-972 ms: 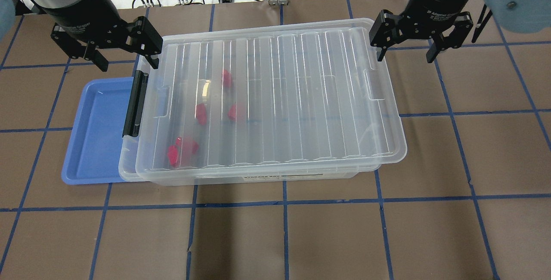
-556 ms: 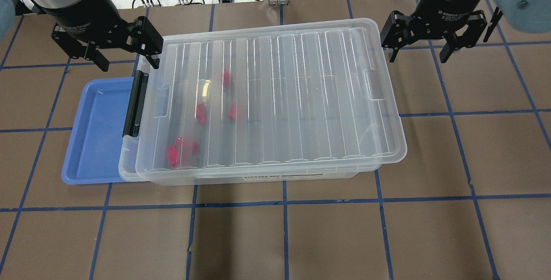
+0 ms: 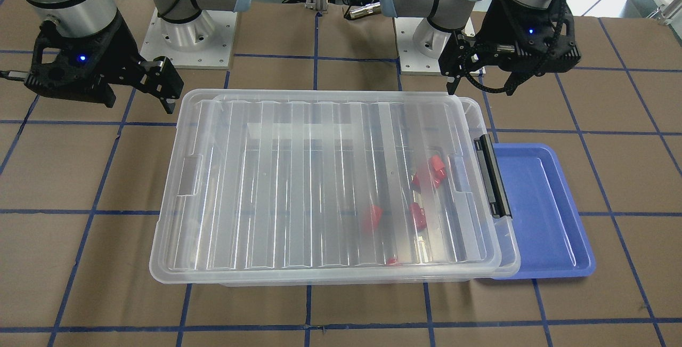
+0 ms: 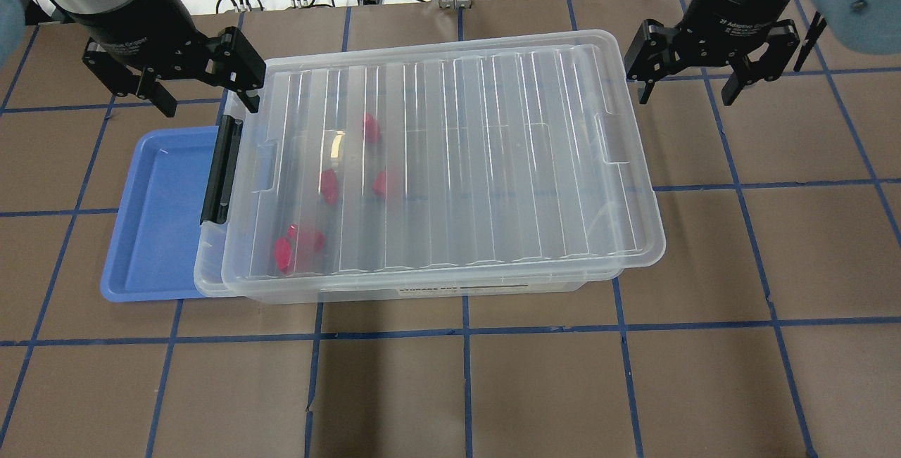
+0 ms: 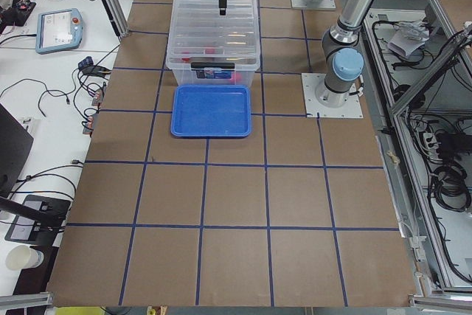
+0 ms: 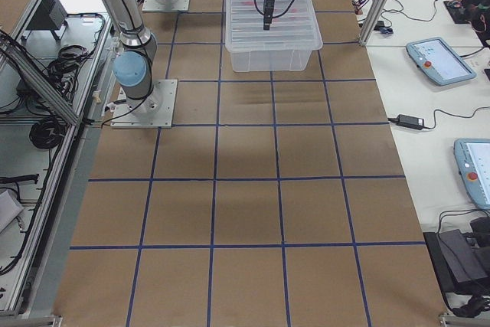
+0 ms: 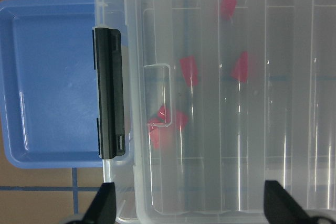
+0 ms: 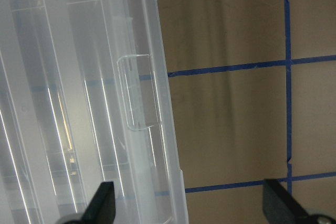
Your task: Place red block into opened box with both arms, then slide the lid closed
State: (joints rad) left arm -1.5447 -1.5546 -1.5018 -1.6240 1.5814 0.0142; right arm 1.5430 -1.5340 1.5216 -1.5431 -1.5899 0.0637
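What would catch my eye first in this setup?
A big clear box sits on the table under its ribbed lid, with several red blocks showing through near the black clasp end. A blue tray lies beside that end, and the left gripper and right gripper hang open above the box's two ends.

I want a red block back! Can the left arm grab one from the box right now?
Probably not. The clear lid lies over the box and covers the red blocks, so the open left tool, hovering by the box's corner, would meet the lid first.
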